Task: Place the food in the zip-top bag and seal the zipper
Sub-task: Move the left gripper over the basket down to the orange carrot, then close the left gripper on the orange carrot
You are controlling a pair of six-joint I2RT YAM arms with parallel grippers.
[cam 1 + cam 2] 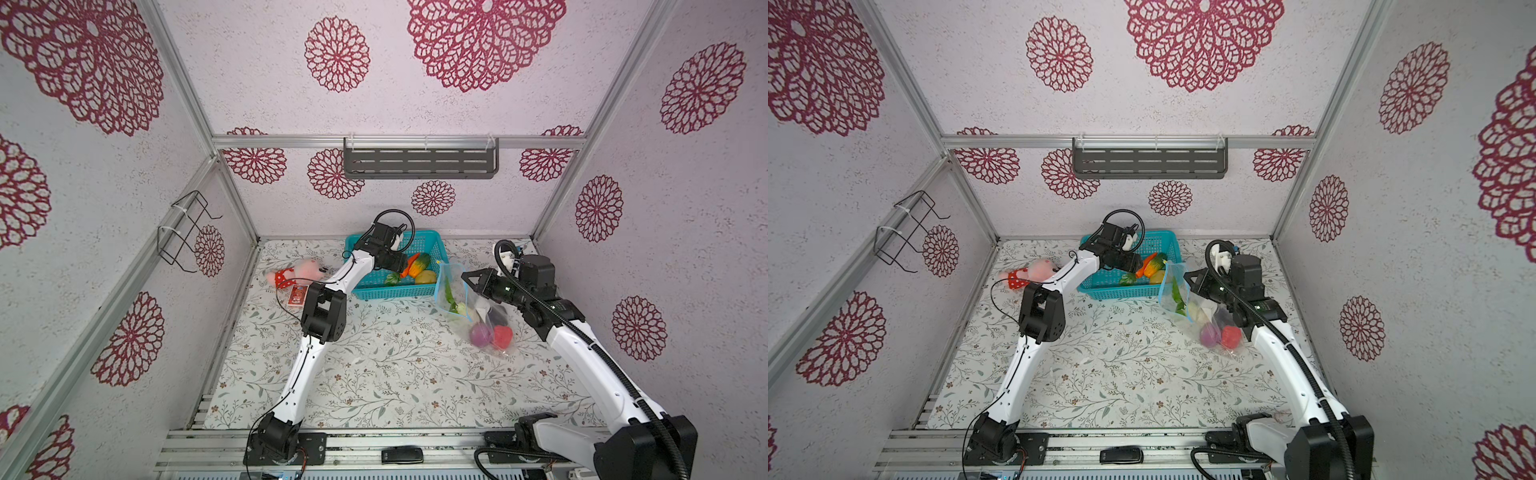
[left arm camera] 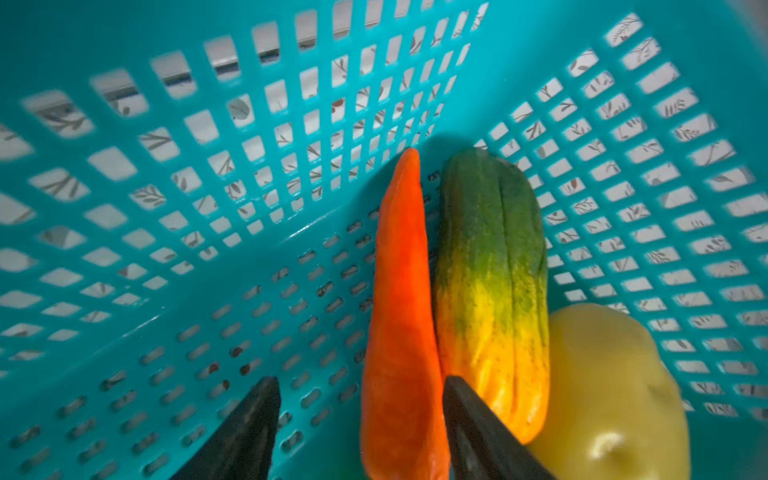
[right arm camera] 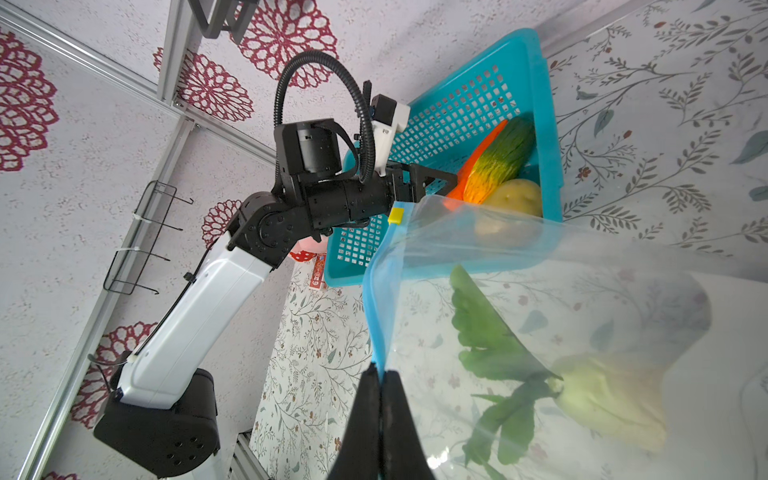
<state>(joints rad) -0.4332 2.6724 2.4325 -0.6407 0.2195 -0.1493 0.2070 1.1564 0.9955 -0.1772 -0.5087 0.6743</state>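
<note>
Step in hand, as we judge it: taking the carrot (image 2: 399, 311) out of the teal basket (image 2: 166, 216).

Position: the basket stands at the far side of the counter (image 1: 374, 374). The left fingers (image 2: 360, 380) are down inside it. The carrot lies straight ahead of them, its long axis running away along the line they point, thick end nearest and between them.

Left fingers: moderately wide, gripping nothing. One is wedged between the carrot and the green-and-yellow vegetable (image 2: 490, 270), at or against the carrot's side. The other stands clear of the carrot, with bare basket floor in the gap. A potato (image 2: 602, 395) lies just beside the green-and-yellow piece.

Right fingers (image 3: 380, 372): pinched tight on the blue zipper (image 3: 374, 299) of the bag (image 1: 457, 299), holding that edge up just beside the basket. Leaves (image 3: 486, 340), an onion (image 1: 481, 333) and a red pepper (image 1: 502, 336) are inside the bag.

Our judgement: the left arm is the nearer one. Closing across the carrot's width should take it, though the neighbour may drag along.
</note>
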